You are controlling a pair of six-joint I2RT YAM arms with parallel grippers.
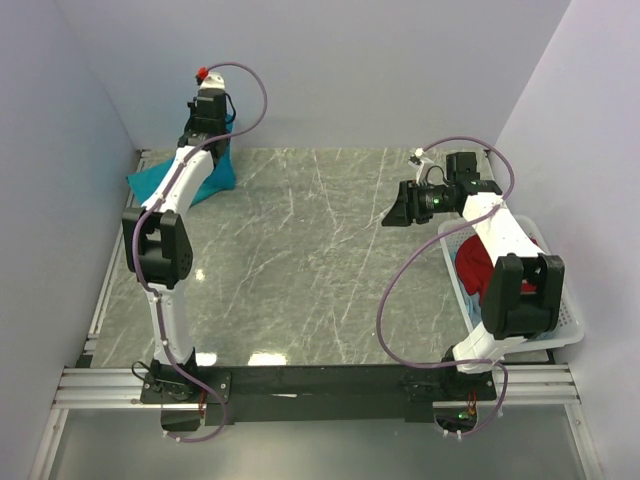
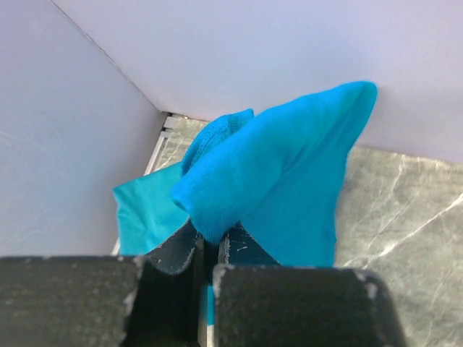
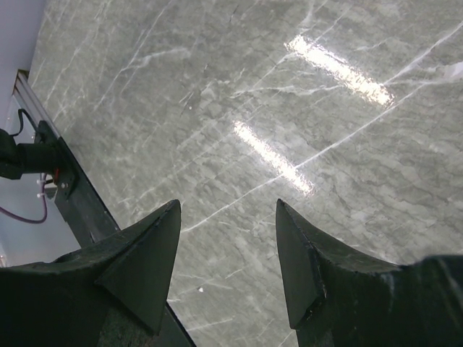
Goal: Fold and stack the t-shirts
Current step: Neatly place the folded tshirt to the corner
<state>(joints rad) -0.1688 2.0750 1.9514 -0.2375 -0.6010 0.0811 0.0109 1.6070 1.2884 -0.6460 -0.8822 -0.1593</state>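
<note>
T-shirt [image 1: 220, 175], teal-blue: upper left of the top view, bunched on the counter [image 1: 300, 260] by the back wall, one fold lifted and pinched between the closed left fingers [image 2: 189, 249]. Centre right: right fingers [image 3: 155, 246], spread, holding nothing, above the counter. Right edge: white basket [image 1: 565, 325] holding red cloth [image 1: 470, 262].

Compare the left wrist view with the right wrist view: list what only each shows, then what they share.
Only the left wrist view: a teal t-shirt, bunched near the wall corner, with a fold pinched in the shut left tool. Only the right wrist view: the right tool, open and empty, hanging over bare tabletop, plus a black frame rail and a purple cable at the left edge. Both: the grey marbled table.
</note>
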